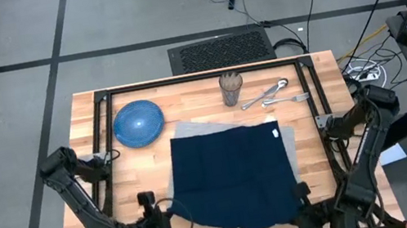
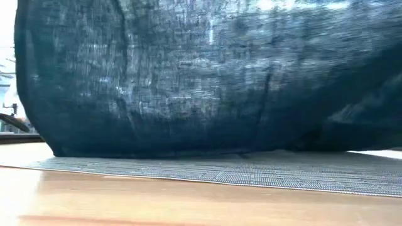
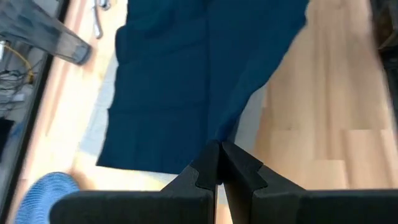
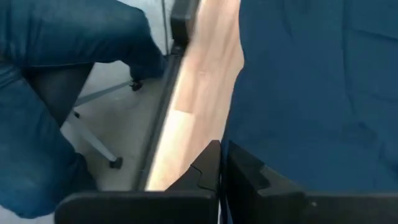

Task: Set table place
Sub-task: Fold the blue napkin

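A navy blue cloth (image 1: 230,176) is spread over the grey place mat (image 1: 193,126), whose far and right edges (image 1: 291,139) show from under it, in the middle of the wooden table (image 1: 119,203). My left gripper (image 1: 172,210) is shut at the cloth's near left corner. My right gripper (image 1: 300,197) is shut at its near right corner. In the low view the cloth (image 2: 201,75) hangs like a curtain, its lower part on the mat (image 2: 251,171). My left gripper pinches the cloth's near left corner (image 3: 227,134) between its two shut fingers, coming slanting down from the table's near left. That corner is raised and runs up to the fingers; the cloth's far part lies on the mat. My right gripper pinches the cloth's near right edge (image 4: 233,149) between its two shut fingers, slanting down from the table's near right. The cloth rises to the fingers there, while its far part rests on the mat.
A round blue plate (image 1: 138,123) lies at the far left. A glass (image 1: 232,88) and loose cutlery (image 1: 275,94) lie at the far right. A black frame (image 1: 197,78) runs along the far edge and sides. A person's jeans-clad legs (image 4: 56,81) show beyond the table's edge.
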Action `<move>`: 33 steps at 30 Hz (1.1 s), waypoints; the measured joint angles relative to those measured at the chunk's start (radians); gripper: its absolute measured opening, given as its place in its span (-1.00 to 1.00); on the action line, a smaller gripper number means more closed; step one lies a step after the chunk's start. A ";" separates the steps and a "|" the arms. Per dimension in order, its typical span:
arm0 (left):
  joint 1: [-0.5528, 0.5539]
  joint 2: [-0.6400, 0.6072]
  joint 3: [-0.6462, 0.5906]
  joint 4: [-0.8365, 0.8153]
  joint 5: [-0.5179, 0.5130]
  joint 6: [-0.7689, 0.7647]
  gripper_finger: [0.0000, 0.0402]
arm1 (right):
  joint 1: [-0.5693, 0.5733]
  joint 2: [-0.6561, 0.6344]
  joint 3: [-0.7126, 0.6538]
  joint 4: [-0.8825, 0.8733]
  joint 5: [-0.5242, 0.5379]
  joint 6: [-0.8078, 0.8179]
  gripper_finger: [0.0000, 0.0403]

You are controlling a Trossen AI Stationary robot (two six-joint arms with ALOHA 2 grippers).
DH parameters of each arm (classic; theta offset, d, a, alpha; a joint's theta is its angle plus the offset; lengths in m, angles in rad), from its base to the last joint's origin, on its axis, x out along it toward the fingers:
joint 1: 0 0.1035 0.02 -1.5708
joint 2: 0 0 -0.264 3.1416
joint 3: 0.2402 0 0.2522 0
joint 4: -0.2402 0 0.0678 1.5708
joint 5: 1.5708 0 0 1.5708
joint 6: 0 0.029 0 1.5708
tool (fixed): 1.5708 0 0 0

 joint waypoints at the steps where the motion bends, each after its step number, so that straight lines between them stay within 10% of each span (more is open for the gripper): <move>1: -0.007 0.005 0.000 0.002 0.000 -0.013 -1.00 | 0.007 0.008 0.000 0.011 0.000 0.009 -1.00; 15: -0.043 0.054 0.000 0.024 0.001 -0.090 -1.00 | 0.003 0.071 0.000 -0.031 -0.021 0.061 -1.00; 33: 0.256 0.063 -0.046 -0.123 -0.103 -0.021 -1.00 | -0.253 -0.017 0.000 -0.526 0.058 -0.043 -1.00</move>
